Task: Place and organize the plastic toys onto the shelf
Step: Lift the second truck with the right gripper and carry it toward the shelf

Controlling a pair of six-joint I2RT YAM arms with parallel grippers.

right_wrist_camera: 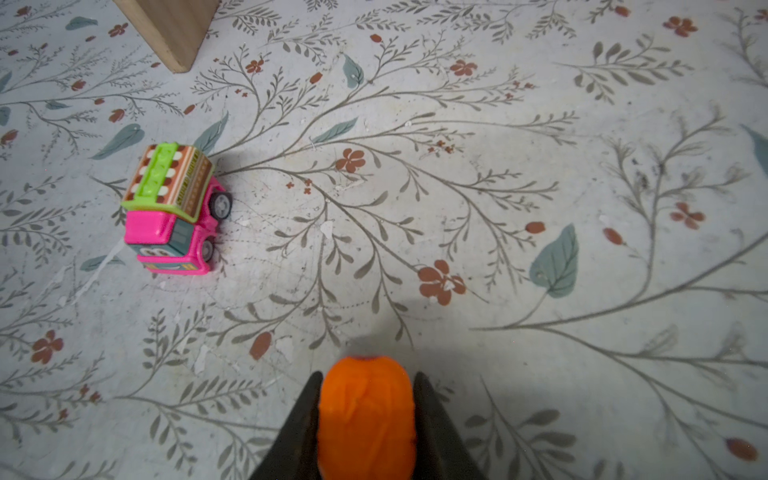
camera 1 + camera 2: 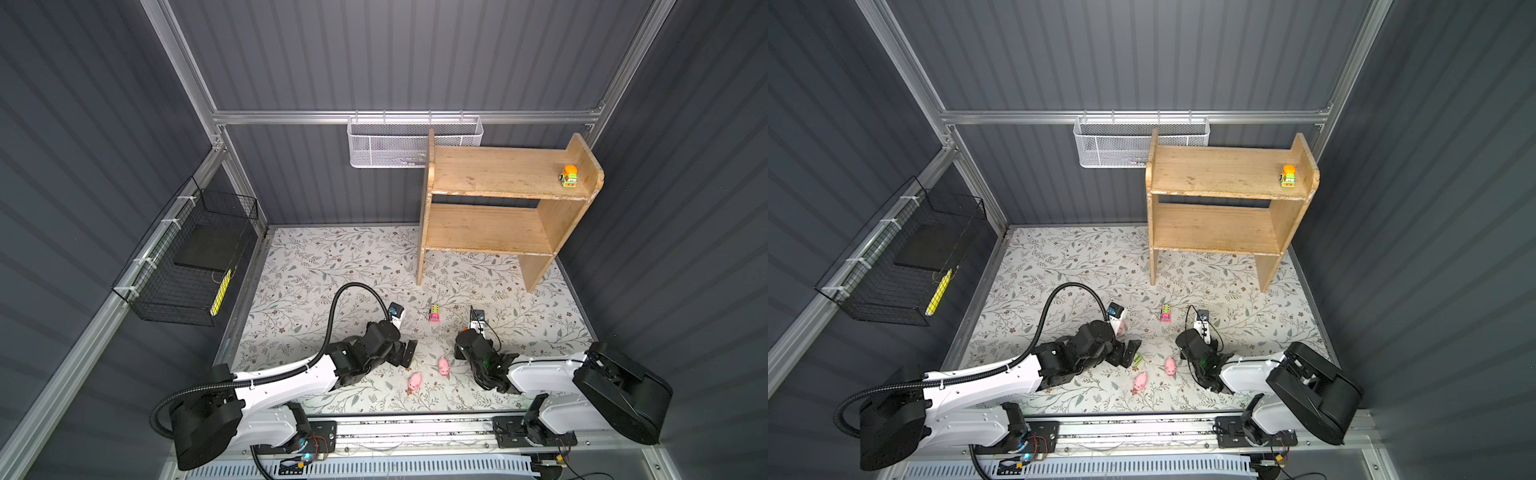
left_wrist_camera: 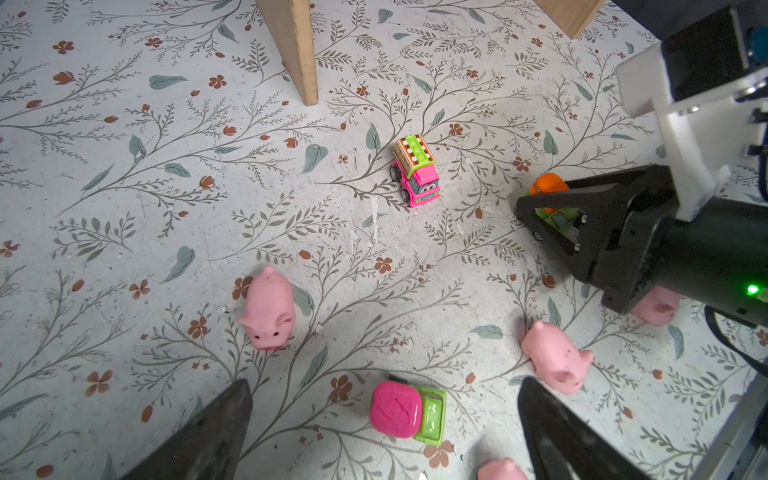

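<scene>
The wooden shelf (image 2: 490, 174) stands at the back right, with one orange-and-green vehicle (image 2: 568, 176) on its top tier. My right gripper (image 1: 368, 376) is shut on an orange-topped vehicle (image 1: 368, 419) low over the floor; the left wrist view shows this vehicle (image 3: 548, 187) between the black fingers (image 3: 552, 232). My left gripper (image 3: 385, 385) is open, its fingers straddling a pink-and-green vehicle (image 3: 407, 411) without touching it. A pink truck (image 2: 434, 313) sits between the arms. Several pink pigs lie around, among them one (image 3: 270, 309) and another (image 3: 555, 357).
A white mesh basket (image 2: 390, 143) hangs on the back wall and a black wire basket (image 2: 187, 262) on the left wall. The shelf's legs (image 3: 297, 50) stand on the floral mat (image 2: 332, 266). Grey walls close in the sides.
</scene>
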